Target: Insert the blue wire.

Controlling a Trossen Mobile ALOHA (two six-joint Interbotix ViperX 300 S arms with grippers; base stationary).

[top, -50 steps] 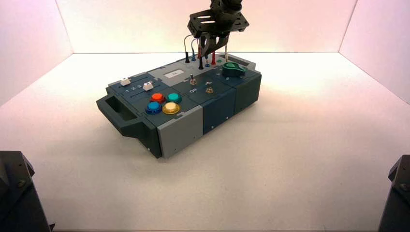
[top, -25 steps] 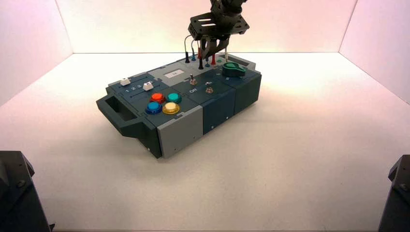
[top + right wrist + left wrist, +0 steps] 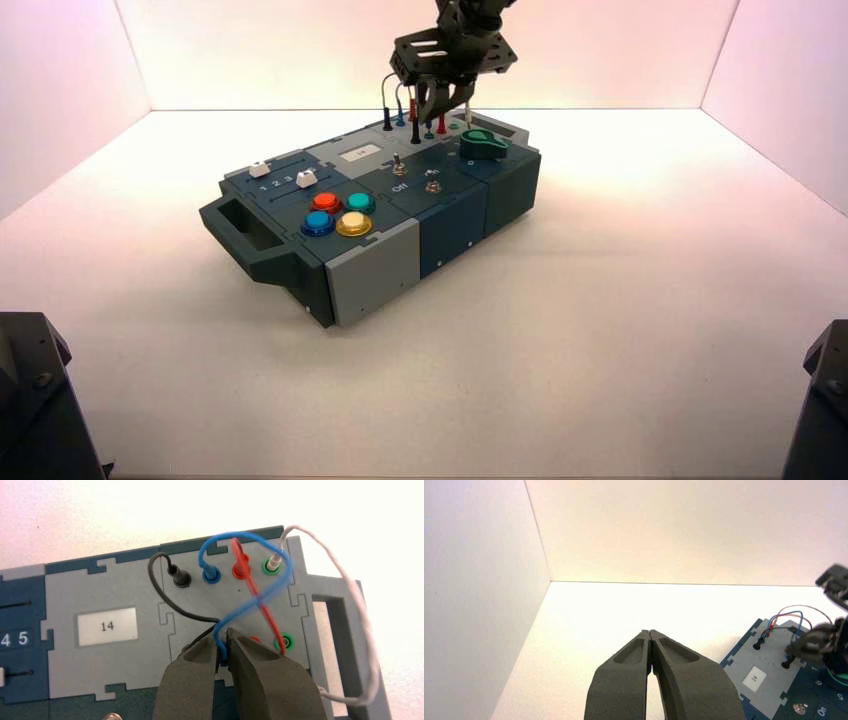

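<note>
Pinching the blue wire's (image 3: pixel 250 605) free plug, the right hand (image 3: pixel 223 652) hovers over the box's (image 3: pixel 380 250) far-edge sockets; one end seated, insertion pending. Left hand (image 3: pixel 650 636) rests together, parked.

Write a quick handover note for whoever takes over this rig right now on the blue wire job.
Right claw: shut on the blue wire, at the loose plug end, over the box's grey socket panel.
Left claw: shut, empty, parked away from the box.
Done: wire's other end sits in the blue socket.
Left: whether the held plug is seated is hidden by the claw; push it in, then release.
</note>
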